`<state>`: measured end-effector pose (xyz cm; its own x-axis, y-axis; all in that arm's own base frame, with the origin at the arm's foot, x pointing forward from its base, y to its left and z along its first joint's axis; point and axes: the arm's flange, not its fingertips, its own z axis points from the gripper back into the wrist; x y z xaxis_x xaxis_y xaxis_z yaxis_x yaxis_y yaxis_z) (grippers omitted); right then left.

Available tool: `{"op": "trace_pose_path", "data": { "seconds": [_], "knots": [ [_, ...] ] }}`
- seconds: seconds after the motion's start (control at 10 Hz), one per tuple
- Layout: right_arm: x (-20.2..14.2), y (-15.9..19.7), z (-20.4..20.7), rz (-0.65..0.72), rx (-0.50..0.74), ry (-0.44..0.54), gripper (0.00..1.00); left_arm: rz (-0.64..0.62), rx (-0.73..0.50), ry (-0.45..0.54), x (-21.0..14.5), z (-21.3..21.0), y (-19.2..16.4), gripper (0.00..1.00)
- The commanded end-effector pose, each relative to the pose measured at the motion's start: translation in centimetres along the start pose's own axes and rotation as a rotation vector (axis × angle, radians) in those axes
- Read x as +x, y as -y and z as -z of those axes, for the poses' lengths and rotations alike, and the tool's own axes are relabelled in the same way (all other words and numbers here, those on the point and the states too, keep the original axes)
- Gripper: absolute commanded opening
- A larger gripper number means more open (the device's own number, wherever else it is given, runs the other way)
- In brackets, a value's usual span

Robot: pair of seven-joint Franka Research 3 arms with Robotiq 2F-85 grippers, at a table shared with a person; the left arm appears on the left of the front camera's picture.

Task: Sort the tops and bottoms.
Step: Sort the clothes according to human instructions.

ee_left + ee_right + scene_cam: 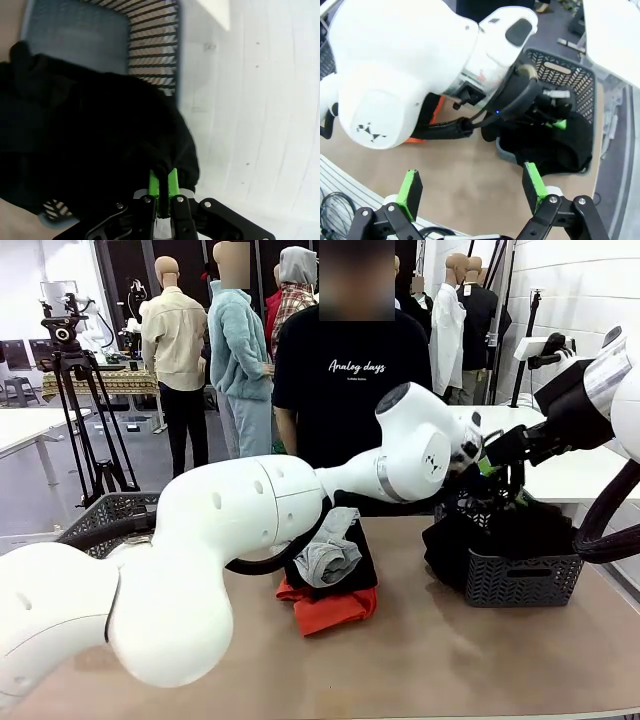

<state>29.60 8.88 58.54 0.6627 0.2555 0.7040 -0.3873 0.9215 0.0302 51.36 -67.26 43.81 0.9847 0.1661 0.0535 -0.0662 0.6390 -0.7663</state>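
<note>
Left end effector (163,176) downward, tight on bottoms (90,135)

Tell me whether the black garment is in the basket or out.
Partly in: black garment bunched in the grey basket, spilling over its wall, left gripper shut on it.

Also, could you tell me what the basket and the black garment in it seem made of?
The basket looks like moulded plastic, dark grey and matte: its walls are a rigid, regular lattice of slots. The black garment looks like soft matte cloth, sagging in folds over the rim; the fibre cannot be told.
</note>
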Motion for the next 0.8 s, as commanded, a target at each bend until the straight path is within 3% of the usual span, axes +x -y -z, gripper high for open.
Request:
{"op": "trace_pose_path", "data": {
  "seconds": [0.0, 0.3, 0.4, 0.7],
  "knots": [
    [0.2, 0.1, 0.3, -0.013, 0.004, 0.009, 1.00, 0.021, 0.078, -0.037, 3.2, 4.4, 4.1, 0.00],
    [0.2, 0.1, 0.3, -0.013, 0.004, 0.009, 1.00, 0.067, 0.134, 0.005, 3.6, 6.2, 3.8, 0.00],
    [0.2, 0.1, 0.3, -0.013, 0.004, 0.009, 1.00, 0.060, 0.146, 0.011, 3.8, 6.6, 3.7, 0.13],
    [0.2, 0.1, 0.3, -0.013, 0.004, 0.009, 1.00, 0.078, 0.133, 0.067, 4.3, 6.6, 3.8, 0.72]
  ]
}}
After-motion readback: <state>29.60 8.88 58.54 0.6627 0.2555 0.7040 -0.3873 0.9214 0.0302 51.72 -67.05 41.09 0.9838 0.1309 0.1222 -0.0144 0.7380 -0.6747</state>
